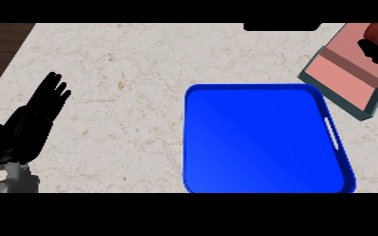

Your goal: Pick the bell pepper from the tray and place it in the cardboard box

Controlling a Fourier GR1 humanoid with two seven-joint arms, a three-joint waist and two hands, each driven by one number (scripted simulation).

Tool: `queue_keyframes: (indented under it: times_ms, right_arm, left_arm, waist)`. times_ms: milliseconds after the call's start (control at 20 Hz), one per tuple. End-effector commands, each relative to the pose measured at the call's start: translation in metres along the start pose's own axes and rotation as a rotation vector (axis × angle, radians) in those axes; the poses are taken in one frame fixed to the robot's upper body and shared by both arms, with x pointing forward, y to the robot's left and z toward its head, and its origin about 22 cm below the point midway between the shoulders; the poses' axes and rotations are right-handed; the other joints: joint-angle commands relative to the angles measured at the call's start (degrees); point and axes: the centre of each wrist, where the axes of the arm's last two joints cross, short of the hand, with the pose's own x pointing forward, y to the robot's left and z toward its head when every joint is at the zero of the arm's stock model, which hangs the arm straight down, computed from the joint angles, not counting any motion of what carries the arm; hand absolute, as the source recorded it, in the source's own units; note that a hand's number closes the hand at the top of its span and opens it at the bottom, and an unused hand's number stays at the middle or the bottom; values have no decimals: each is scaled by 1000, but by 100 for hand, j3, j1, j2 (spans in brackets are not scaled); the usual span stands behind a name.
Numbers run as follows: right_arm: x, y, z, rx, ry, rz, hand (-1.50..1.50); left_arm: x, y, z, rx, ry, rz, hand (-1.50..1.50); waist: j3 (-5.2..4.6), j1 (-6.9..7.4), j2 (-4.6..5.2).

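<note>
Two hands belong to this robot, and only one shows well. The fingers (53, 86) of the black left hand (33, 122) are straight and close together, and they point up and a little to the right. They hold nothing and touch nothing. This hand rests open near the left edge of the view. Below it, a bit of the grey left forearm (15, 180) comes in from the bottom corner.

Under the hand lies the pale stone counter top with thin brown veins (125, 80). A strip of dark brown wood (13, 37) shows at its far left corner.

To the right of the hand, well apart from it, sits the big bright blue plastic tray with round corners (258, 140). It has a raised rim, with a thin white slot in the right side.

Past the tray's far right corner, just beside it, is the tilted cardboard box with a pink-brown inside and grey-green walls (339, 75). At the right edge, over the box, shows a small black bit of the right hand (367, 50). Whether that hand is open or closed cannot be told. Touching it from above is the dark red bell pepper (371, 30), cut off by the edge. It is off the tray and over the box. Whether it lies in the box or is held cannot be told.
</note>
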Motion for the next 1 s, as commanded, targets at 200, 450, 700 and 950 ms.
queue_keyframes:
  times_ms: [200, 450, 700, 950]
  right_arm:
    - [-43, 35, -27, -9, -35, -18, 150]
    - [-66, 75, -40, 24, -29, -17, 150]
    - [-88, 100, -39, 188, 32, -66, 150]
    - [-106, 121, -43, 296, 202, -82, -150]
  left_arm:
    - [-6, -11, -3, -23, 0, 21, 0]
    - [4, 0, -6, -9, 2, 4, 0]
    - [3, 3, -1, -8, -7, 12, 0]
    - [10, -10, -2, -15, -2, -16, 0]
  waist:
    - [1, 3, 5]
    - [3, 32, 15]
    - [3, 45, 16]
    - [5, 87, 27]
